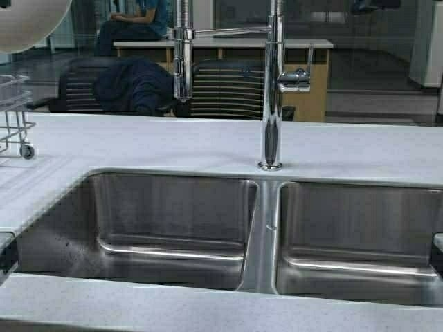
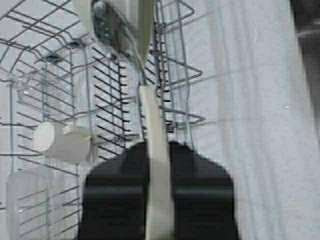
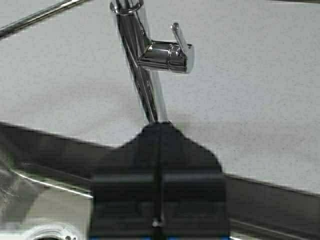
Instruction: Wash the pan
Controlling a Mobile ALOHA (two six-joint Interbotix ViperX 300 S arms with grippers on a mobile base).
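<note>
High view: the pan (image 1: 24,21) shows only as a pale, matte, rounded edge in the upper left corner, raised above the wire rack (image 1: 14,117) and well apart from the sink (image 1: 263,221). Neither arm is visible here. The sink is a brushed-steel double basin with a narrow divider. The faucet (image 1: 271,104) is a tall polished chrome column rising from the speckled, pale counter (image 1: 173,142) behind that divider.

Left wrist view: the left gripper (image 2: 159,155) pinches a thin, smooth, off-white strip, which I judge to be the pan's handle (image 2: 152,115) seen edge-on. The rack's thin wires lie below it, with a pale cup (image 2: 62,142) on its side among them. I judge the step in hand to be carrying the pan from over the rack to the basin. The strip is narrow and slick, so I would keep the grip firm, clear the rack's upright tines before swinging across, and hold the pan steady.

Right wrist view: the right gripper (image 3: 159,135) has its black fingers pressed together, holding nothing, and points at the faucet base from over the basin. The chrome lever (image 3: 167,55) is short, rounded and glossy; I expect to nudge it with closed fingers, pushing gently
</note>
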